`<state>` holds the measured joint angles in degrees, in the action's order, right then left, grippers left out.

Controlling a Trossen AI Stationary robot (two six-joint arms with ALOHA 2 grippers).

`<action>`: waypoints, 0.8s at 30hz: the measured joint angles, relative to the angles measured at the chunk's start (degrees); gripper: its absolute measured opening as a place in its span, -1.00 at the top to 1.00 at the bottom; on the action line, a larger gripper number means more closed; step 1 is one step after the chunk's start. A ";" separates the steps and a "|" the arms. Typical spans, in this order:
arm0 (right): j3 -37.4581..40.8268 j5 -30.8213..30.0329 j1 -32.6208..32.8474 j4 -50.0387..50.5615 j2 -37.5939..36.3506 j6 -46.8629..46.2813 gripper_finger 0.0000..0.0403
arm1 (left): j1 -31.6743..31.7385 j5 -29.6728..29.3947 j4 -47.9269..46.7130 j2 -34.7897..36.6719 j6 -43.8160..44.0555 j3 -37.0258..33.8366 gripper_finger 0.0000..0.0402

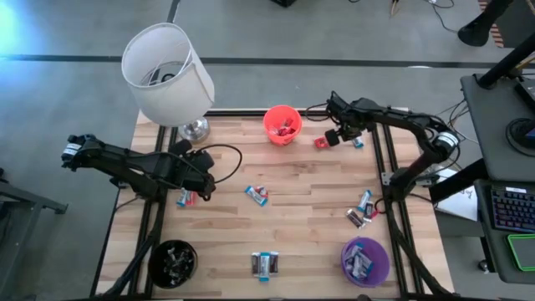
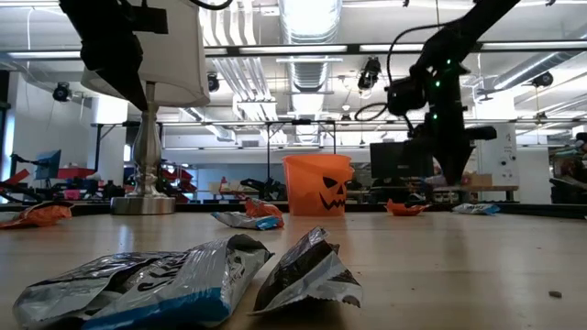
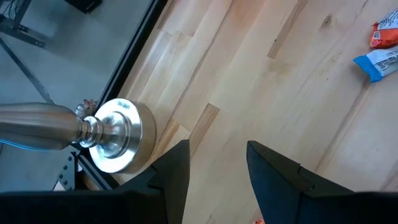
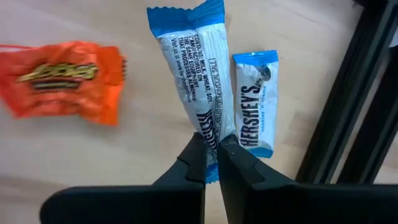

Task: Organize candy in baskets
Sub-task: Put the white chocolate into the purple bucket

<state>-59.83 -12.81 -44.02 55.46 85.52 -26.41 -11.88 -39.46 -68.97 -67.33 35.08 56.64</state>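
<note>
- Candy, one long white-and-blue wrapped bar (image 4: 189, 74), is pinched at one end by the right tool (image 4: 211, 155); the fingers are pressed together on the wrapper's crimped edge.
- Location: far right part of the surface (image 1: 309, 209), just right of the orange basket (image 1: 282, 124). A second white-and-blue bar (image 4: 255, 102) lies just beside the held one, near the dark frame rail. An orange-wrapped piece (image 4: 62, 81) lies apart on the other side.
- Long axis of the held bar runs straight away from the fingers, free end pointing ahead of the wrist camera. The neighbour lies roughly parallel.
- Cannot tell from these views whether the bar is lifted or resting on the wood.
- Step in hand, as I judge it: pick just made, carry not begun.
- Next move calls for a clean lift, without dragging the neighbouring bar, then a carry to a basket. White-and-blue wrappers show in the purple basket (image 1: 364, 259) at the near right, so that seems the likelier target, not the orange one close by.
- Risk: an end-pinch on a thin wrapper; the bar may swing or slip.
- Left tool (image 3: 214, 168) hovers over bare wood near the lamp base (image 3: 118, 134), fingers spread, nothing between them.
- Sorting is well short of done: loose pieces remain mid-surface (image 1: 256, 194), near the front edge (image 1: 265, 265) and at the right (image 1: 361, 211). The black basket (image 1: 172, 261) sits at the near left.
</note>
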 joint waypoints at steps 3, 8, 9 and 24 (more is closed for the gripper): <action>0.04 1.66 0.71 0.68 -2.94 -0.02 0.94 | 0.00 0.00 0.00 0.00 0.14 0.00 0.29; -0.13 5.08 1.95 1.45 -8.91 -0.51 0.94 | 0.00 0.02 0.00 0.00 1.66 0.00 0.29; -0.13 5.66 2.23 1.35 -10.25 -1.00 0.94 | 0.00 0.02 0.02 0.00 2.09 0.00 0.29; -0.13 13.84 14.09 1.69 -22.91 -13.43 0.94 | -0.01 0.04 0.02 0.00 1.92 0.00 0.29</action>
<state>-59.96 1.03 -29.94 57.14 62.61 -39.85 -11.89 -39.42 -68.95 -67.33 37.00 56.64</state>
